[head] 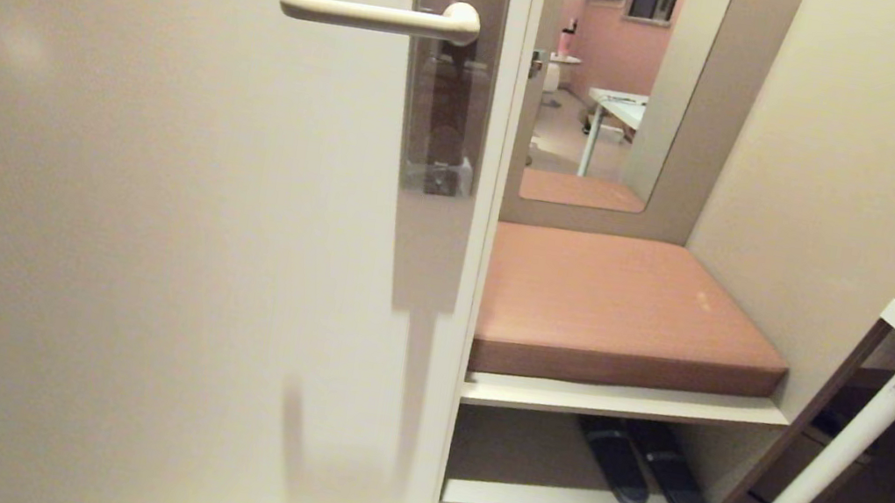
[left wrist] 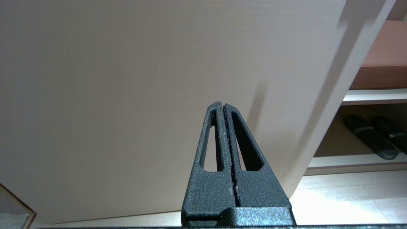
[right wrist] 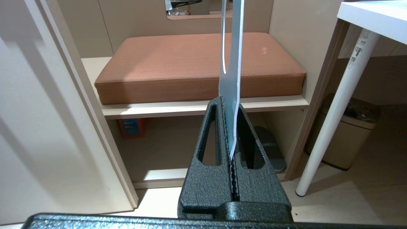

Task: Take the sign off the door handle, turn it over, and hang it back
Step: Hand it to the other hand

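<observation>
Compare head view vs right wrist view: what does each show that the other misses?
Head view only: the slim cream lever door handle on its tall taupe backplate, bare, no sign on it; neither arm shows.

Right wrist view only: the right hand shut on the thin blue-grey card sign, seen edge-on, and a beige bin under the table.

Both: the brown seat cushion, the white table leg, dark slippers on the lower shelf.

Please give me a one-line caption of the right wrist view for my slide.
Right end effector shut on the sign, held edge-on before the cushioned bench.
</observation>
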Robot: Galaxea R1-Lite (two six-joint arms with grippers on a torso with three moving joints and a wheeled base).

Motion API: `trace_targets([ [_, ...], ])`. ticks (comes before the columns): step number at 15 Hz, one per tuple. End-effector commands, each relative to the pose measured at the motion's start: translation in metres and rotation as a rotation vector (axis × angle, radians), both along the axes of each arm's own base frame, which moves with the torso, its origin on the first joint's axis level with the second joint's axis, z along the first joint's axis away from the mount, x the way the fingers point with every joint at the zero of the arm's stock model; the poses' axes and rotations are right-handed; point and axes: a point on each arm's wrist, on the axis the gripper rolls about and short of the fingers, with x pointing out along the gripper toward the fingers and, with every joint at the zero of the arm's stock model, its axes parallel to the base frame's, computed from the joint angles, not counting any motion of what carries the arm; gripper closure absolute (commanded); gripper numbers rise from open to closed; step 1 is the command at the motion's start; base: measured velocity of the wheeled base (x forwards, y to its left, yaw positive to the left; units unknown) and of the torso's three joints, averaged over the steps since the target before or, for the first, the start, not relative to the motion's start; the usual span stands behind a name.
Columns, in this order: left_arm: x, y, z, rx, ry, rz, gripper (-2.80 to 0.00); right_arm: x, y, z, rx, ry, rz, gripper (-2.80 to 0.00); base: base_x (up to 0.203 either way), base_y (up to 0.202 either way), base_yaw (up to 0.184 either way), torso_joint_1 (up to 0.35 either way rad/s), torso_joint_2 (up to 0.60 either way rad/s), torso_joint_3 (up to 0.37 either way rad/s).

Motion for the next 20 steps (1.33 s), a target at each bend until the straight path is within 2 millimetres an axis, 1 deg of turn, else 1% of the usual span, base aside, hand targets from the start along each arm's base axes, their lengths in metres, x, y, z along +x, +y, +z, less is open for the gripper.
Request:
trace_targets([
  [1,0.0001,0.0000,0.0000,-0.001,0.001,-0.001,0.00,0.0001,0.0000,0.0001,0.000,0.001,0.000,0.00,0.000,0.000,0.000,0.000,0.00,0.000],
  [7,0.0001,0.0000,0.0002,0.001,-0.001,-0.002,0.00,0.0001,0.0000,0.0001,0.000,0.001,0.000,0.00,0.000,-0.015,-0.002,0.001,0.00,0.000],
  [13,0.0001,0.0000,0.0000,0.001,0.001,-0.001,0.00,0.0001,0.0000,0.0001,0.000,0.001,0.000,0.00,0.000,-0.165,-0.001,0.005,0.00,0.005],
  [20,0.0001,0.0000,0.0000,0.006,0.001,-0.003,0.00,0.0001,0.0000,0.0001,0.000,0.001,0.000,0.00,0.000,-0.008,0.000,0.001,0.00,0.001],
])
